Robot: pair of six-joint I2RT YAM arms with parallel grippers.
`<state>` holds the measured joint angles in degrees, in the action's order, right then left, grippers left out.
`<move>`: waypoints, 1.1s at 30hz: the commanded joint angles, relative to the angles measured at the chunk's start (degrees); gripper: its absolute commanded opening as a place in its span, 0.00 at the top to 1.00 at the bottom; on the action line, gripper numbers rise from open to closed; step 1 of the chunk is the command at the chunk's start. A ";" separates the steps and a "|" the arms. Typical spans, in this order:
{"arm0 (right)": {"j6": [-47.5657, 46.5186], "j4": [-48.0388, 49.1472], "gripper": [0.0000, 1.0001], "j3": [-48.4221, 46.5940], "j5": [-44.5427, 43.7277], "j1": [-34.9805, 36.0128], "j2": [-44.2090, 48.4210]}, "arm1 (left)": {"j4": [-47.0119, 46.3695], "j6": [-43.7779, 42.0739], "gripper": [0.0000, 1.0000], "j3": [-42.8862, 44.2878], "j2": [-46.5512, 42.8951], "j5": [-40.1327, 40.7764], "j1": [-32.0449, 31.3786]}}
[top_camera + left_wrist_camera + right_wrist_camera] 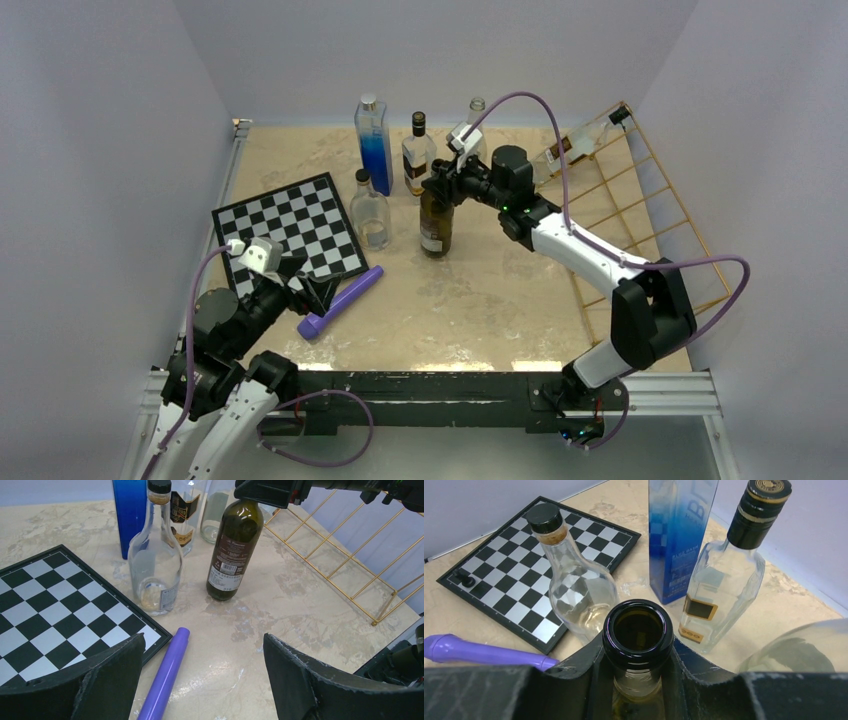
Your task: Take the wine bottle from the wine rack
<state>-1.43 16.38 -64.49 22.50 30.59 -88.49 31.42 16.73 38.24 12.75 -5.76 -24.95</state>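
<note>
The dark green wine bottle stands upright on the marbled table, left of the gold wire wine rack. My right gripper is shut on its neck just under the open mouth, one finger on each side. The left wrist view shows the bottle with its base on the table and the rack behind it. My left gripper is open and empty, high over the table near a purple cylinder.
A clear bottle lies at the rack's far end. A blue bottle, a square black-capped bottle, a round clear bottle and another clear bottle stand close around. A chessboard lies left.
</note>
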 commanded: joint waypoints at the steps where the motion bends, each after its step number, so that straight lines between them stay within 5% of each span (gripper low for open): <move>1: -3.03 10.02 1.00 -5.96 2.01 0.32 0.87 | -1.12 -0.91 0.09 0.96 0.36 -0.44 -0.39; 13: -2.80 13.37 0.99 -8.02 2.65 1.17 -4.31 | -1.23 -1.02 0.09 0.96 0.78 -0.48 -0.36; 17: -3.02 13.17 0.85 -7.86 1.90 1.35 -4.60 | -1.20 -1.05 0.09 0.96 0.69 -0.43 -0.37; 26: -2.52 9.50 0.34 -8.53 1.07 1.57 -3.29 | -1.23 -1.06 0.09 1.06 0.97 -0.66 -0.37; 33: 3.39 3.47 0.27 -11.97 -6.74 1.49 0.19 | -1.10 -1.00 0.09 1.01 0.57 -0.44 -0.37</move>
<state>-2.87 22.20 -70.78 22.17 31.86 -92.47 31.42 16.73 38.24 13.04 -5.76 -24.95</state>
